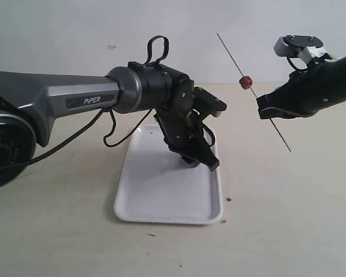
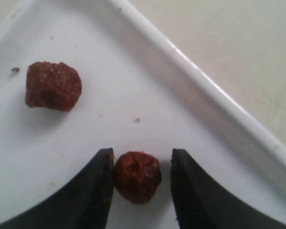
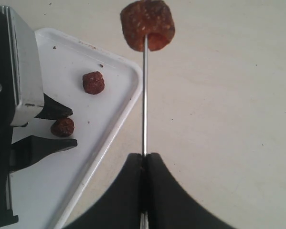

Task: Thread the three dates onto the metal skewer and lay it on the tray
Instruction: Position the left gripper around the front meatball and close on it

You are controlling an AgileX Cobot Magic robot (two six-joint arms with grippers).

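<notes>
A white tray (image 1: 161, 202) lies on the table with my left gripper (image 1: 200, 158) lowered over its far right corner. In the left wrist view that gripper (image 2: 142, 157) is open around a date (image 2: 137, 177) resting on the tray (image 2: 205, 88). One finger (image 2: 97, 186) touches the date and the other stands apart. A second date (image 2: 53, 86) lies loose nearby. To the right of the tray my right gripper (image 1: 264, 109) is shut on the thin metal skewer (image 1: 230, 55), held slanted in the air. The third date (image 1: 246, 82) is threaded on it. In the right wrist view the skewer (image 3: 143, 95) runs from the gripper (image 3: 144, 157) up to the threaded date (image 3: 147, 25).
Tiny reddish crumbs (image 1: 229, 199) lie on the beige table by the tray's near right corner. The left arm (image 1: 74, 95) stretches across from the left edge with a dangling black cable (image 1: 112, 135). A pale wall (image 1: 57, 34) rises behind.
</notes>
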